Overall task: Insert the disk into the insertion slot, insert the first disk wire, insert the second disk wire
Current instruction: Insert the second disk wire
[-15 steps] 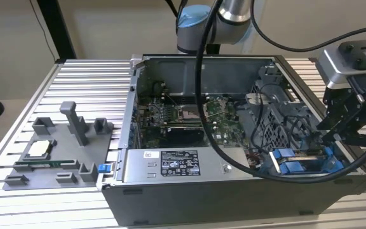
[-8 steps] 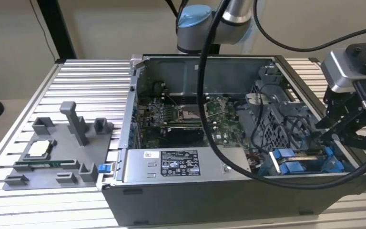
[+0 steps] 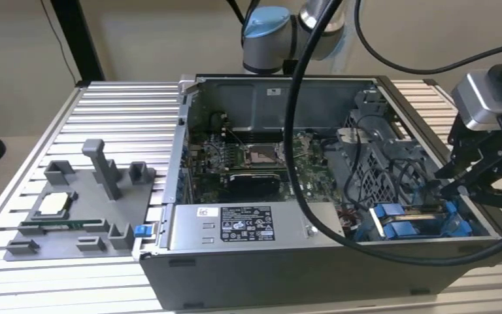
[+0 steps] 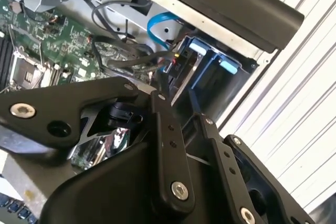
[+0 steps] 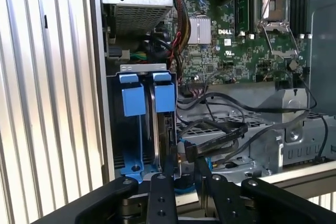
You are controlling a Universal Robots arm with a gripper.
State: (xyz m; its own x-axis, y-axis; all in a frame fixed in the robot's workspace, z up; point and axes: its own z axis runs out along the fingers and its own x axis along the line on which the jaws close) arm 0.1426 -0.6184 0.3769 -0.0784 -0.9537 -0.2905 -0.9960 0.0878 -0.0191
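The black two-fingered pincer (image 5: pixel 185 164) hangs over the corner of the open grey metal computer case (image 3: pixel 260 278) on the exterior view's right, its tips just beside the open end of the rectangular grey insertion slot with blue plastic clips (image 5: pixel 114 129). The fingers (image 5: pixel 169 167) stand slightly apart with a narrow gap between them, and in the second wrist view the pincer (image 4: pixel 176 86) shows pale case wall through that gap. A black flat cable plug (image 5: pixel 190 150) lies right at the tips. Whether they touch it or pinch it cannot be told. The flat silver-grey disk in its bright blue plastic carrier (image 5: pixel 164 98) sits on edge inside the slot, beside a second blue clip (image 5: pixel 131 100). Loose black cables (image 5: pixel 231 129) run from the plug across a grey metal cage towards the green motherboard (image 5: pixel 236 51). In the exterior view the pincer (image 3: pixel 460 190) is just above the slot (image 3: pixel 408 226), beside the large grey metal box with a black-and-white sticker (image 3: pixel 242 226). The case stands on a ribbed aluminium table (image 3: pixel 120 111).
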